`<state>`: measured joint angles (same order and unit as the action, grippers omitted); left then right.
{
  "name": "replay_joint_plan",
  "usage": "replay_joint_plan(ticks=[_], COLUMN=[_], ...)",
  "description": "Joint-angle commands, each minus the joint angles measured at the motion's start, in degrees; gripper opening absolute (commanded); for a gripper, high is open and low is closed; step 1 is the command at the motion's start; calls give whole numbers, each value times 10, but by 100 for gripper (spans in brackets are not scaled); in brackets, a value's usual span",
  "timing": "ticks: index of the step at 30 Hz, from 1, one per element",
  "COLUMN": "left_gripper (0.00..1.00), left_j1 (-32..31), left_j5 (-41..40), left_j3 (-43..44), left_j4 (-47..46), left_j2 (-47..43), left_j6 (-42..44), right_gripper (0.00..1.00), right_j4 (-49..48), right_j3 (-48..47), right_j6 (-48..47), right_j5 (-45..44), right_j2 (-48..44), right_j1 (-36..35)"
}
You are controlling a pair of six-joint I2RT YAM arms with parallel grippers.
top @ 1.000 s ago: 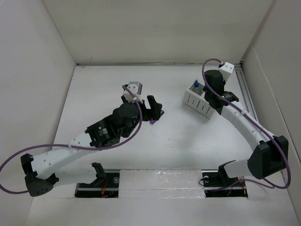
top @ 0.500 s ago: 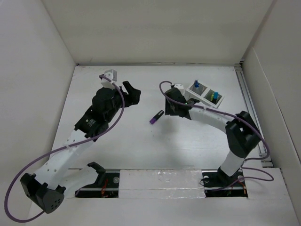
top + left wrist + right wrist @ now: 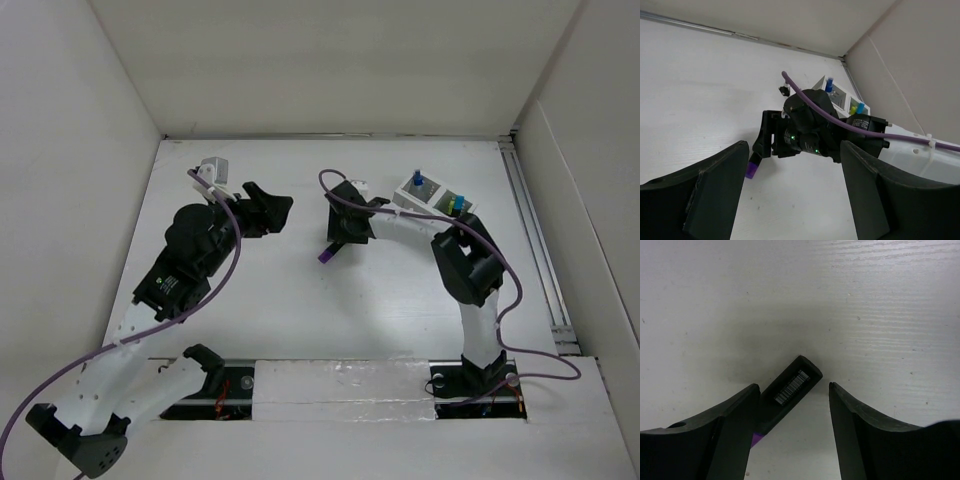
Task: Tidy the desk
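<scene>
On the desk (image 3: 300, 320): black marker (image 3: 792, 385), pen holder (image 3: 435, 198) | white wall panels (image 3: 330, 60) around

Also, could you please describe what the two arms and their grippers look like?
Both arms have white link shells and bulky black joint housings. The left arm and right arm each carry a purple cable looping along them. The left gripper and right gripper have broad matte black fingers. A pale camera block sits at the left wrist.
</scene>
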<state>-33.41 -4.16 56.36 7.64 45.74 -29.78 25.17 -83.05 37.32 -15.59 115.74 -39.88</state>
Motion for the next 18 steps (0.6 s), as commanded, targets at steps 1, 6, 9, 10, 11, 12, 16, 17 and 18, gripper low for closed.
replay_joint_plan(ticks=[1, 6, 9, 10, 11, 12, 16, 17, 18], left_gripper=[70, 70, 70, 71, 71, 71, 71, 71, 71], left_j1=[-1, -1, -1, -6, -6, -6, -6, -6, -6], left_j5=[18, 25, 20, 19, 19, 19, 15, 15, 14], left_j3=[-2, -2, -1, -2, -2, -2, -4, -4, -3], left_j4=[-7, -10, -10, -11, -12, -13, -14, -14, -14], left_j2=[-1, 1, 3, 2, 3, 4, 4, 4, 4], left_j6=[15, 29, 31, 31, 32, 33, 32, 32, 32], right_gripper=[62, 57, 53, 53, 52, 52, 48, 50, 55], right_j4=[25, 48, 63, 62, 62, 62, 73, 74, 74], right_j3=[-37, -67, -85, -85, -88, -89, -93, -92, -87], right_j6=[37, 49, 51, 51, 49, 48, 46, 43, 41], right_j5=[3, 0, -1, 1, 2, 4, 1, -1, -4], right_j2=[13, 40, 54, 56, 58, 61, 67, 66, 63], right_j1=[14, 14, 9, 9, 9, 9, 3, 3, 3])
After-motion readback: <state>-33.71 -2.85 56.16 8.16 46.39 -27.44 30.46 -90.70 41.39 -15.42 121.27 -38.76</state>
